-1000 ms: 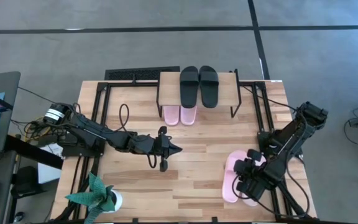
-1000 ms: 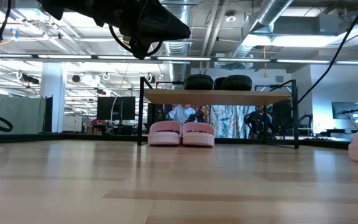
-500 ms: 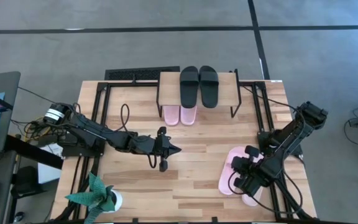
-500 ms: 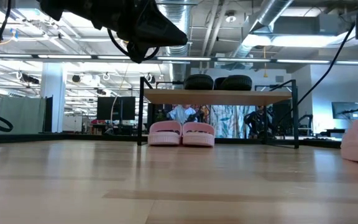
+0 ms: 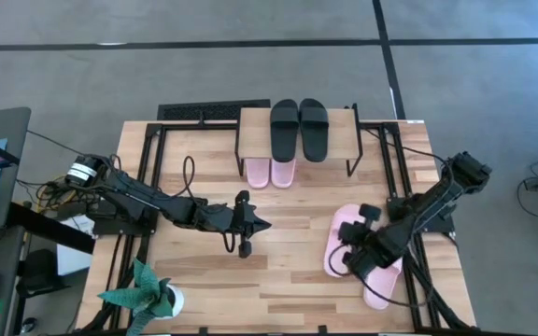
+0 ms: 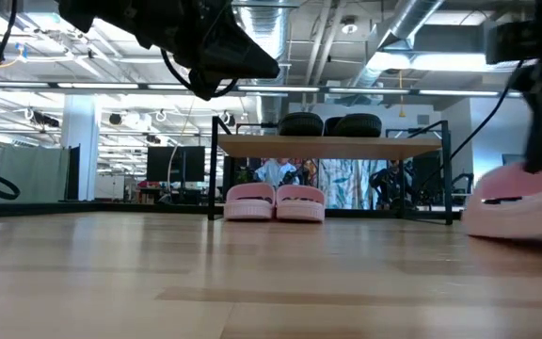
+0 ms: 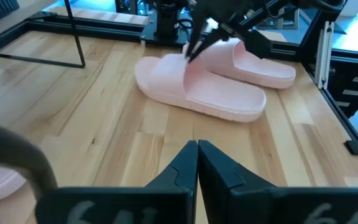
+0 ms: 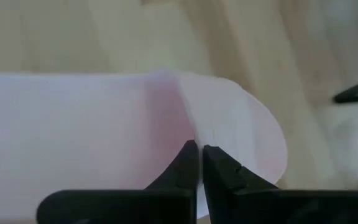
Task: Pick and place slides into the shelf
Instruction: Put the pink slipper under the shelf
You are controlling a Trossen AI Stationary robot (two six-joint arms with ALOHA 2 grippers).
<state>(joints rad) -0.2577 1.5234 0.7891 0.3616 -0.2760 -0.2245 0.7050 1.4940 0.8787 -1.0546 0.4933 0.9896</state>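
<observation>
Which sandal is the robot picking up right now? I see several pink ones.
Start at the small shelf at the table's far edge, then look to the near right side, where two loose pink slides lie. The held slide is the left one, its strap pinched in the right gripper; its neighbour lies untouched.

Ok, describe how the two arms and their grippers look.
Both arms are dark, jointed links with black cables looping alongside. The left arm carries a pale cylinder near its base. The left gripper and right gripper each end in two slim, black, wedge-shaped fingers tapering to points.
</observation>
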